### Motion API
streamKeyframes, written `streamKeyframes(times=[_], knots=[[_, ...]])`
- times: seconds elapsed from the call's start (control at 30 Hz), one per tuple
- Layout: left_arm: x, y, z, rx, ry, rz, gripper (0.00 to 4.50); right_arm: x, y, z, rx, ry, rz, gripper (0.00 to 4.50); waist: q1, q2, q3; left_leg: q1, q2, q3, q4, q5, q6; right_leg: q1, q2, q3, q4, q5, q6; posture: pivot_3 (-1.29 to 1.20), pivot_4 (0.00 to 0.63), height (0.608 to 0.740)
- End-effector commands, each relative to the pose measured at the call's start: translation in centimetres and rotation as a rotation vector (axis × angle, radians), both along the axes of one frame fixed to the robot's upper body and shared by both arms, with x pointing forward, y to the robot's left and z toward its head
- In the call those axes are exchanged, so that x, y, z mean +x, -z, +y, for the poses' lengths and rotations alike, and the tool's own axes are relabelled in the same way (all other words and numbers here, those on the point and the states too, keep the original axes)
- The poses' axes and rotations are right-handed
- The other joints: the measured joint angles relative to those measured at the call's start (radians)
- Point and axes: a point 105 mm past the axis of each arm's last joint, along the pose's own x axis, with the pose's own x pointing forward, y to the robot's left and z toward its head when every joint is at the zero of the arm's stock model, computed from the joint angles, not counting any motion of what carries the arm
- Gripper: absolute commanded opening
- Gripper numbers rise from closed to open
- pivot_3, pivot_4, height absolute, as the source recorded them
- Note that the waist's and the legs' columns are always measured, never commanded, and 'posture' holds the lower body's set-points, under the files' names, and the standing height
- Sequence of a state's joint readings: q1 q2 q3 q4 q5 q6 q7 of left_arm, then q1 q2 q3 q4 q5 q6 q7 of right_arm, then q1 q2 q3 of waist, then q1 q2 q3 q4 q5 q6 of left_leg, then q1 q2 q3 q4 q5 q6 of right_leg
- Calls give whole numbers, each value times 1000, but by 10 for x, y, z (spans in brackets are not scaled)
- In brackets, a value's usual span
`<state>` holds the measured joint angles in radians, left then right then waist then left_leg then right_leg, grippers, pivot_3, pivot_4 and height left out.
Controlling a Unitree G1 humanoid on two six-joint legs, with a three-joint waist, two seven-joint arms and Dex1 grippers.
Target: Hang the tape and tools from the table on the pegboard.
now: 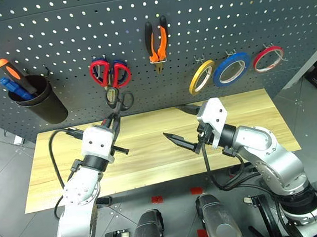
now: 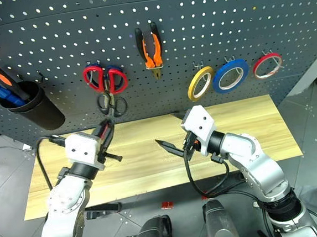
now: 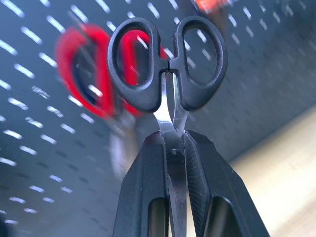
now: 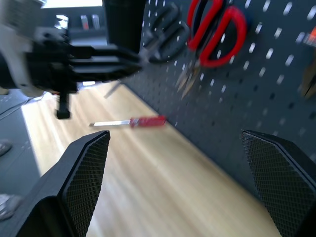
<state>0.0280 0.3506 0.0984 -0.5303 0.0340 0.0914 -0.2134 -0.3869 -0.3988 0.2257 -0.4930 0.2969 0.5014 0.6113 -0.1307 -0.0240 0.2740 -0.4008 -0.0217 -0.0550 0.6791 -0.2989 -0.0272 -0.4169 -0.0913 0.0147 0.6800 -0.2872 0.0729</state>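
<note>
Pinching the blades of the small black scissors, the left gripper holds them handles-up, long axis toward the pegboard, just below the red scissors. The right gripper hangs spread wide, farther off. The right wrist view adds a red screwdriver lying on the table.

Both arms are built of rounded silver-grey segments ending in boxy white wrist housings, with black cables looping from the forearms. The left gripper and right gripper carry long black fingers whose inner faces, just behind the jaws, bear a fine cross-hatched grip texture.
</note>
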Motion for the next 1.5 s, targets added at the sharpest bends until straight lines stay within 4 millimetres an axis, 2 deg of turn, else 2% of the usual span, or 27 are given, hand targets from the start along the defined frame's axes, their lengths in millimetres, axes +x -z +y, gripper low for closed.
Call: streamKeyframes(times=[0.03, 0.13, 0.37, 0.8, 0.87, 1.03, 1.13, 1.2, 1.3, 1.43, 1.5], knots=[[-9, -25, 1, 12, -41, -98, 205, -1, -11, 3, 34, -36, -52, 4500, 4, 0, 0, 0, 0, 0, 0, 0, 0, 0, 0, 0, 0, 0, 0, -144, 238, 740], [-1, -29, 2, 0, -55, -100, 205, 3, -15, 6, 56, -42, -51, 4500, 11, 0, -1, 0, 0, 0, 0, 0, 0, 0, 0, 0, 1, 0, 0, -141, 232, 740], [21, -24, 12, 12, -86, -51, 205, 9, -20, 5, 53, -44, -61, 4500, 18, -1, -1, 0, 0, 0, 1, 0, -1, 0, 1, -1, 1, 0, 0, -160, 232, 740], [57, -9, 7, -1, -73, 22, 205, 13, -25, 3, 52, -39, -79, 4500, 17, -1, -1, 0, 0, 0, 1, 2, -4, -1, 1, -1, 1, 0, 0, -181, 238, 740], [58, -8, 7, -8, -63, 30, 928, 12, -25, 4, 51, -43, -80, 4500, 17, -1, -1, 0, 0, 0, 1, 3, -4, -1, 1, -1, 1, 0, 0, -185, 237, 740], [54, 3, 14, -20, -82, 82, 2310, 11, -23, 3, 48, -39, -78, 4500, 16, -1, -1, 0, 0, 0, 1, 3, -4, -1, 0, 0, 1, 0, 0, -184, 240, 740], [49, 28, 25, -59, -111, 205, 3280, 12, -21, 1, 65, -20, -43, 4500, 15, -1, -1, 0, 0, 1, 0, 3, -4, -2, 0, 0, 1, 0, 0, -181, 243, 740], [44, 52, 44, -101, -153, 327, 3776, 12, -15, 3, 52, -11, 5, 4500, 15, -1, -1, 0, 1, 0, 0, 3, -4, -2, 1, 0, 1, 0, 0, -180, 248, 740], [39, 76, 69, -163, -185, 469, 3776, 10, -6, 10, 22, -15, 74, 4500, 16, -1, -1, 0, 1, 0, 0, 2, -4, -2, 1, 0, 1, 0, 0, -173, 257, 740], [46, 83, 99, -160, -190, 555, 3776, 11, 6, 29, -47, -2, 170, 4500, 17, -1, -1, 0, 1, 0, 1, 2, -4, -2, 1, 0, 2, 0, 0, -164, 269, 740], [54, 84, 106, -146, -168, 582, 3776, 11, 6, 38, -55, 3, 178, 4500, 19, -1, -1, -1, 0, -1, 1, 2, -4, -2, 1, -1, 2, 0, 0, -164, 269, 740]])
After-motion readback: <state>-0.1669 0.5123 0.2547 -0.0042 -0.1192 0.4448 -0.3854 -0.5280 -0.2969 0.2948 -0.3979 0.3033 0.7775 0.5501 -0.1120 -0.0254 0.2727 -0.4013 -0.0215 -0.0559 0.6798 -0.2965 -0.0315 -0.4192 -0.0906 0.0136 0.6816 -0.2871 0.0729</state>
